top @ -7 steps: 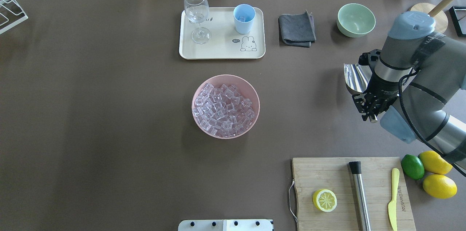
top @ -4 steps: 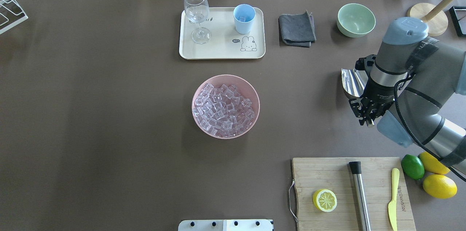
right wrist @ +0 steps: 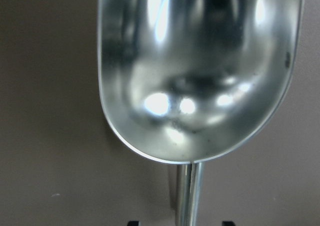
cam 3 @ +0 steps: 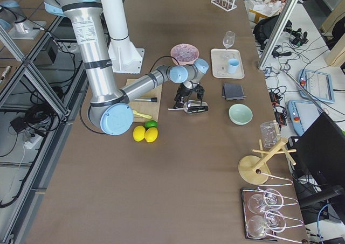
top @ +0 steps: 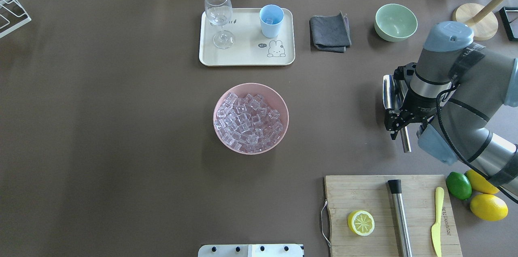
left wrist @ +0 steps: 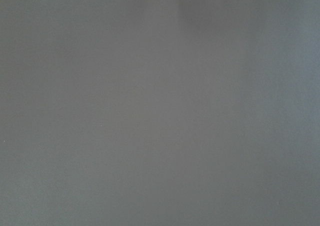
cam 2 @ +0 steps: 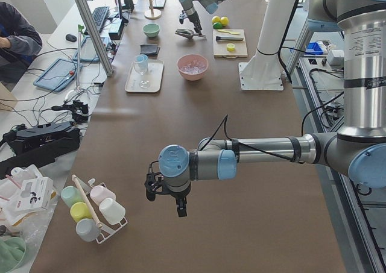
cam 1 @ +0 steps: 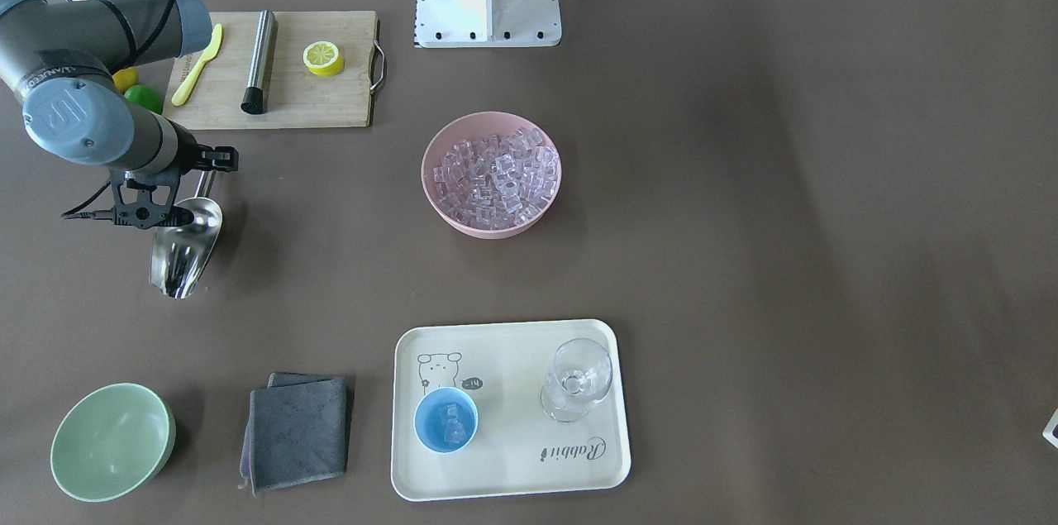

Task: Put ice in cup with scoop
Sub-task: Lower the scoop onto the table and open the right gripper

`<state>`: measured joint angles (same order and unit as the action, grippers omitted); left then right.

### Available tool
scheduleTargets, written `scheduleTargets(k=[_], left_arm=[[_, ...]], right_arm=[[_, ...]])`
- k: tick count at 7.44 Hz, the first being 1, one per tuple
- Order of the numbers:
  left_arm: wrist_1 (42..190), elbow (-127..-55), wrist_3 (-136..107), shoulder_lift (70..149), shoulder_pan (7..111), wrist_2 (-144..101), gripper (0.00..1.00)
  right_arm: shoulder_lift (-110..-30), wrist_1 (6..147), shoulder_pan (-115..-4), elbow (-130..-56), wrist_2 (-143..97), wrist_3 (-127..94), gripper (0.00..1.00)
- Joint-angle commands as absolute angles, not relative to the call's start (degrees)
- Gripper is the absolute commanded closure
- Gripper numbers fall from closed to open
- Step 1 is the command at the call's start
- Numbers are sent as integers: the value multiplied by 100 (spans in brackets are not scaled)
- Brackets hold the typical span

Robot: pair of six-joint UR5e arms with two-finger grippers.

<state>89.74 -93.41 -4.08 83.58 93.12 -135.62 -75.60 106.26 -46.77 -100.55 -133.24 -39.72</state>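
Observation:
The steel scoop [top: 389, 92] lies on the table at the right, trough empty [right wrist: 200, 71], handle toward the robot. My right gripper [top: 398, 121] stands over the handle [right wrist: 189, 196]. Its fingertips [right wrist: 132, 223] sit apart on either side of the handle, so it is open. The light-blue cup [top: 271, 20] stands on the cream tray [top: 243, 56] and holds a few ice cubes [cam 1: 450, 426]. More ice [top: 249, 121] fills the pink bowl [top: 220, 101] at the table's middle. My left gripper [cam 2: 166, 194] hangs over bare table far left; it is open.
A stemmed glass [top: 219, 16] shares the tray. A grey cloth [top: 330, 32] and a pale green bowl [top: 395, 22] lie beyond the scoop. A cutting board [top: 388, 212] with a lemon half, a steel rod and a yellow knife lies near the robot, with a lime and lemons beside it.
My right arm has barely moved. The scoop has gone from tilted in the air to flat on the table, its handle now sticking out below the gripper.

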Motion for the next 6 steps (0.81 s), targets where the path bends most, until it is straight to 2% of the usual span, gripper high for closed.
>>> scheduleTargets(k=[1,3,5,6], left_arm=[[8974,-9325,-413,8358,9308,-13562,2],[8974,-9325,-413,8358,9308,-13562,2],[8974,-9325,-413,8358,9299,-13562,2],[8974,-9325,-413,8367,9299,-13562,2]], right_arm=[[-7550,10626,-4728,-10212,-13272,-3973,1],[-7532,10600,-5410,-10440,-13236,-3912,1],[-7646,10319,-6613,-10669,-13228,-3667,1],[-7768,10327,-7245,-10661,-13210,-2812,1]])
